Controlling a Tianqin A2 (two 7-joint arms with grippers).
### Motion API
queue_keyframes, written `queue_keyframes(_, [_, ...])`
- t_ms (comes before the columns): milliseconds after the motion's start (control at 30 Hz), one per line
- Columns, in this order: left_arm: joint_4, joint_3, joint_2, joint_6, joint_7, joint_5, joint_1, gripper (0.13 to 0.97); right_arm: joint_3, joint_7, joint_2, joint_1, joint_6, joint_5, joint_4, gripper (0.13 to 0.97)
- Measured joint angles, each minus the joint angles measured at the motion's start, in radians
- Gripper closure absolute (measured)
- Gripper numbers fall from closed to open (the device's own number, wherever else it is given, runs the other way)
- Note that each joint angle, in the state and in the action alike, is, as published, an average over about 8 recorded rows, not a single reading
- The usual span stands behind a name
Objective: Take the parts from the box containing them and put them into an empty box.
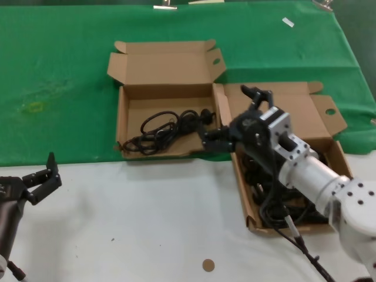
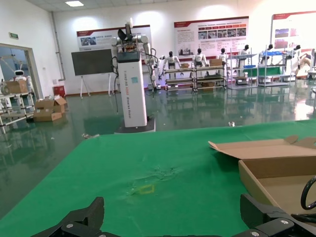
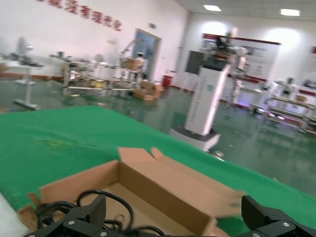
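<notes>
Two open cardboard boxes lie side by side. The left box (image 1: 123, 120), with a wavy front wall and an oval hole in its lid, holds one black coiled cord (image 1: 161, 130). The right box (image 1: 339, 154), with a round hole in its flap, holds more black cords (image 1: 267, 194), partly hidden under my right arm. My right gripper (image 1: 225, 116) hangs open and holds nothing, over the wall between the two boxes. In the right wrist view, my right gripper (image 3: 170, 219) looks over the left box (image 3: 163, 190) and its cord (image 3: 106, 197). My left gripper (image 1: 42, 179) rests open at the near left.
The left box stands on a green cloth (image 1: 59, 76), the right box mostly on the white table (image 1: 147, 223) in front of it. A small brown disc (image 1: 208, 265) lies on the white surface. In the left wrist view, my left gripper (image 2: 170, 222) faces the green cloth and the left box's corner (image 2: 269, 168).
</notes>
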Motion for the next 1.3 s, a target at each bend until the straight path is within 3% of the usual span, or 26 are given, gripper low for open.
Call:
queue_keyframes(633, [0.000,0.000,0.000,0.000,0.000,0.000,0.000,0.132,0.149,0.039,0.009,-0.311,0.257,0.132,0.212,0.129])
queue_keyframes(1300, [0.000,0.000,0.000,0.000,0.000,0.000,0.000,0.132,0.159,0.041,0.010,-0.333,0.275,0.142,0.227,0.129])
